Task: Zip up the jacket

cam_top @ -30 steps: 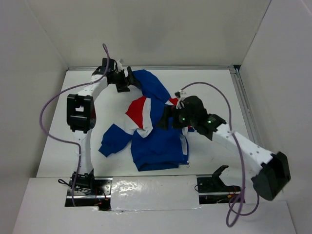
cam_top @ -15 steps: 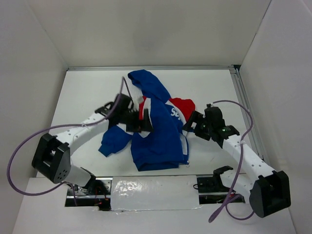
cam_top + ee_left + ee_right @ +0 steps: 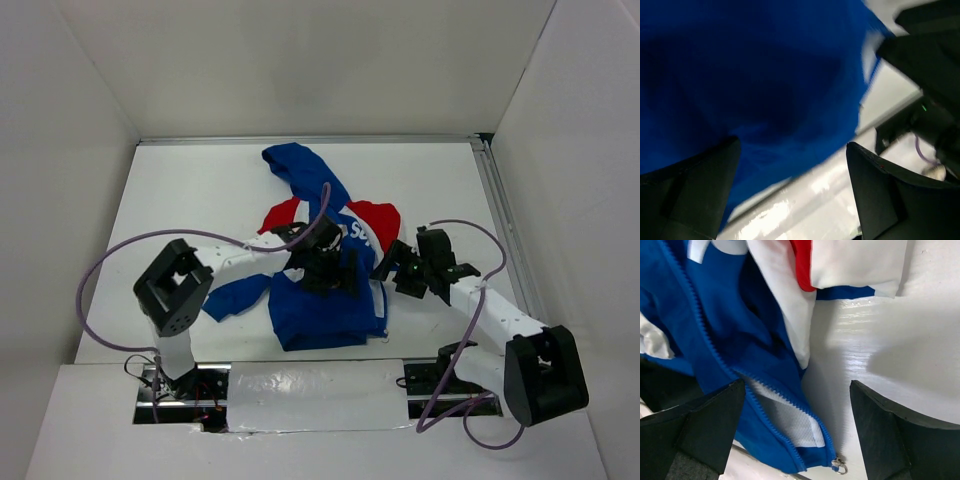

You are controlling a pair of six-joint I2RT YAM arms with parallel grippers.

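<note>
Lying crumpled and unzipped mid-table, the jacket is blue with red and white panels. Only the right wrist view shows the zipper pull clearly. The left gripper, spread wide, sees blurred blue fabric. The right gripper, also spread, is at the jacket's right edge.

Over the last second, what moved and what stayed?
The left gripper swung from the hood down onto the front of the jacket. The right gripper drew back from the chest to the jacket's right edge. A chest panel stayed as it was, lettering up. Both are open. Hem and sleeve stayed put.
</note>
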